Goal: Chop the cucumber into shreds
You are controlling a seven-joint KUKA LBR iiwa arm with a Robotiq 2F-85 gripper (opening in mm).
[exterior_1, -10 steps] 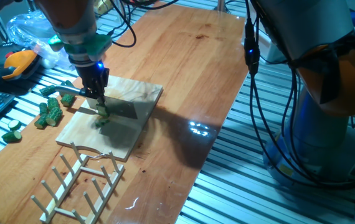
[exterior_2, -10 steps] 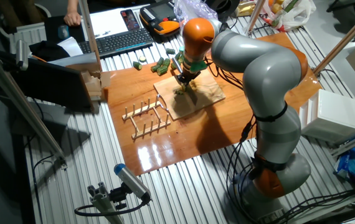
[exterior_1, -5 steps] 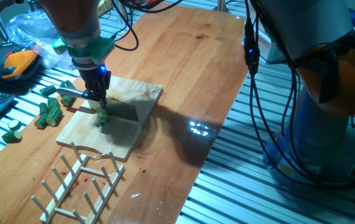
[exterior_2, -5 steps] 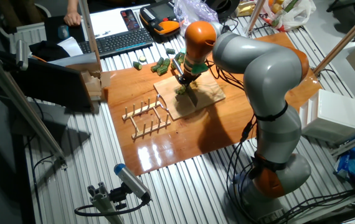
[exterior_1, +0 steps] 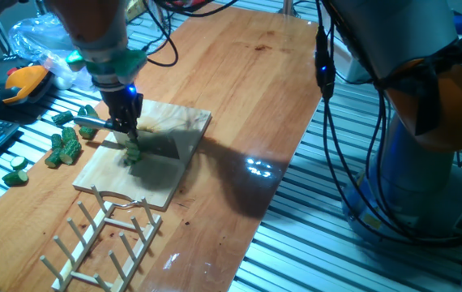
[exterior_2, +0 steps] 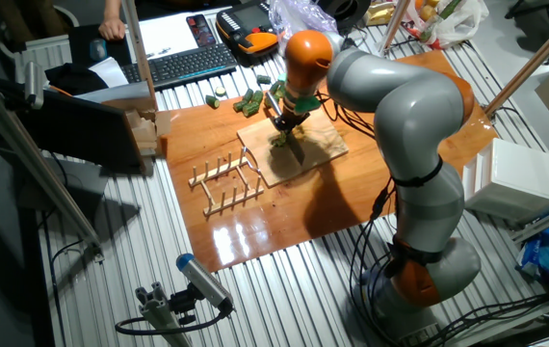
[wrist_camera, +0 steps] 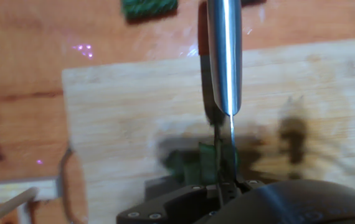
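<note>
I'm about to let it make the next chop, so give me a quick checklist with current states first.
1. Knife held in the gripper: ok.
2. Cucumber under the blade, on the cutting board: ok.
3. Board lying flat on the table: ok.
4. Cucumber chunks off the board, away from the blade: ok.
5. Wooden rack apart from the knife: ok.
6. Blade touching the cucumber: yes.

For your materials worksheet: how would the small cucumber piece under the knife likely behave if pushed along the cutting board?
The cucumber piece looks small, so it is probably light. Its cut surface is likely wet, so it may slide or stick to the knife. Lying low on the cutting board, it seems unlikely to roll.
</note>
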